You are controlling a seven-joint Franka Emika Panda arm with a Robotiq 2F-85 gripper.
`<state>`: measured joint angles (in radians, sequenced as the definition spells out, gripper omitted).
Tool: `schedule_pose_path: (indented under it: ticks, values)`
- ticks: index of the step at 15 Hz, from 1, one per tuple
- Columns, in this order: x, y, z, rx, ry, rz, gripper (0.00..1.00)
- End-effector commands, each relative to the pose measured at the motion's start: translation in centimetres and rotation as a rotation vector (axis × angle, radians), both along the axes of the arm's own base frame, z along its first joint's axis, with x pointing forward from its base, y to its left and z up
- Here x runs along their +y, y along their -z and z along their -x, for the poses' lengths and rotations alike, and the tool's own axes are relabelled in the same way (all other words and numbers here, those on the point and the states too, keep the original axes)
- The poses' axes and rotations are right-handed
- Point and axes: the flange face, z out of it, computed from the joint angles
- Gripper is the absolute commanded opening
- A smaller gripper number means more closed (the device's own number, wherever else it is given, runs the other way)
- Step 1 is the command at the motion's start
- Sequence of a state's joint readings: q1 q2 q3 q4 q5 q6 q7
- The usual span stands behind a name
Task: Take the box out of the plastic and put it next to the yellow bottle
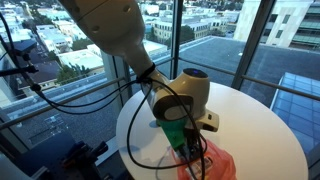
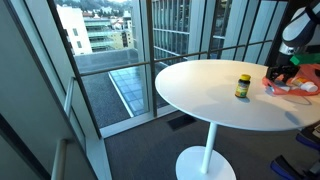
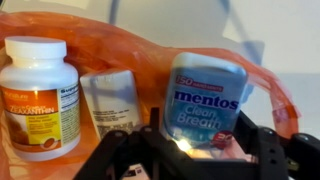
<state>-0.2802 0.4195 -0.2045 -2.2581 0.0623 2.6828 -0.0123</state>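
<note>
- Gripper (image 3: 200, 142) is sitting with fingers spread, flanking the box (image 3: 205, 100) at lower centre of the wrist view.
- The box is lying inside the orange bag (image 3: 120, 35), long axis running up-frame, straight ahead.

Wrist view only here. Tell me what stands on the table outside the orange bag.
Observer: In the wrist view I see nothing standing on the table outside the orange bag.
Operator: Now give me the gripper's position over the bag.
Observer: In an exterior view the gripper hangs low, right at the top of the bag. I cannot tell whether it touches the bag.
</note>
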Motion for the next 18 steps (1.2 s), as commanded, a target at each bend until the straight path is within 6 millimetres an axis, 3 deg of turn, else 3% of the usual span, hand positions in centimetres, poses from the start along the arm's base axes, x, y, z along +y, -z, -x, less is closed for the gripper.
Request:
schedule_pose_path:
  ticks: [1, 5, 11, 14, 18]
  values:
    - [0.3, -1.4, 0.4, -0.028, 0.006, -0.004, 0.42]
    - [0.4, -3.2, 1.1, -0.014, 0.011, 0.021, 0.41]
    - [0.8, -4.4, 4.3, 0.127, -0.03, 0.044, 0.41]
    - [2.1, -5.0, 5.1, 0.15, -0.09, 0.031, 0.41]
    - [4.3, -6.4, 4.6, 0.133, -0.156, 0.035, 0.41]
